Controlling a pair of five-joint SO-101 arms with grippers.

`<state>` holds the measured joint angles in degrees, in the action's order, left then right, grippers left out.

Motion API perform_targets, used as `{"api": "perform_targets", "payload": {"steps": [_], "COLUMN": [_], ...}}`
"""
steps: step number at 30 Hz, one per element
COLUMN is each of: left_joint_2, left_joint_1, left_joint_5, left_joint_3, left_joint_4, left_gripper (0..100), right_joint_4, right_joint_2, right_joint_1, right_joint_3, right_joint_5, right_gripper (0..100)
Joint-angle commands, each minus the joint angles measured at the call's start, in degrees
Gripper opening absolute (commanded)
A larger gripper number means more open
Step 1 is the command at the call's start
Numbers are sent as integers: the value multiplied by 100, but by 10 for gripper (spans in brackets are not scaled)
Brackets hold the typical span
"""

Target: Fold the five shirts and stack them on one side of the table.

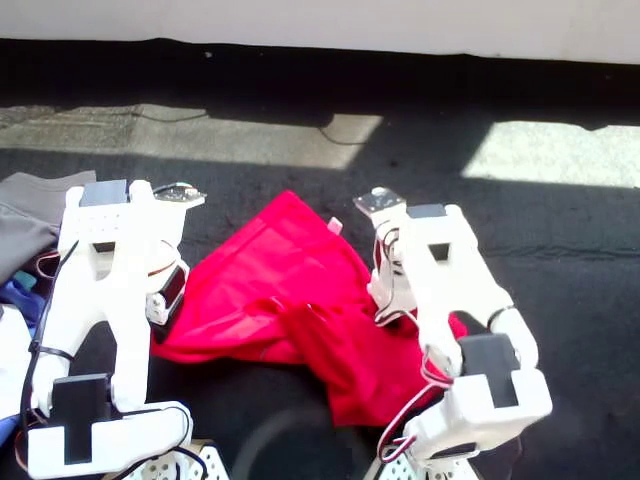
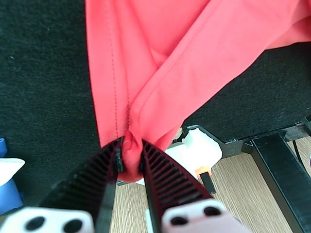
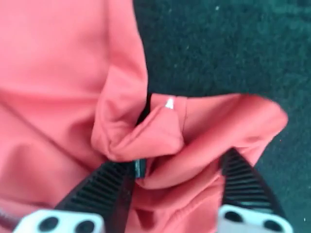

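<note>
Red shirt (image 1: pixel 285 285) is lying crumpled near the middle of the dark tabletop (image 1: pixel 570 300), spreading between the two arms. One corner is pointing toward the far side and a bunched lump is sitting by the right arm's base.

Left hand (image 2: pixel 130 159) is pinching a gathered bit of the shirt's hem, ribbed fingers (image 2: pixel 165 174) pressed together on it. The fabric is fanning out from that pinch over the black surface. In the high view this grip is sitting under the white arm, so the contact is hidden there.

Right hand (image 3: pixel 175 182) is hanging over a rolled fold of the same shirt with its fingers (image 3: pixel 104 189) spread wide, cloth filling the gap. They are probably only straddling the fold, since the tips are buried in fabric and hard to make out.

Grey shirt (image 1: pixel 30 215) is lying at the left edge, cut off by the frame and partly covered by the left arm. Blue cloth (image 1: pixel 20 295) is peeking out just under it, mostly hidden.
</note>
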<state>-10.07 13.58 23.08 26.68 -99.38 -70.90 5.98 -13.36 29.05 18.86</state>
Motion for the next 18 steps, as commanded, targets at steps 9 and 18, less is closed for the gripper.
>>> {"api": "perform_targets", "payload": {"steps": [9, 18], "left_joint_2": [-110, -110], "left_joint_1": [-66, -75], "left_joint_5": [26, -176], "left_joint_3": [-198, -1543], "left_joint_4": [466, 659], "left_gripper": [13, 13], "right_joint_4": [356, 330], "right_joint_2": [-365, 1051], "right_joint_1": [998, 1534], "right_joint_3": [-1736, -5007], "right_joint_5": [62, 62], "right_gripper": [6, 6]}}
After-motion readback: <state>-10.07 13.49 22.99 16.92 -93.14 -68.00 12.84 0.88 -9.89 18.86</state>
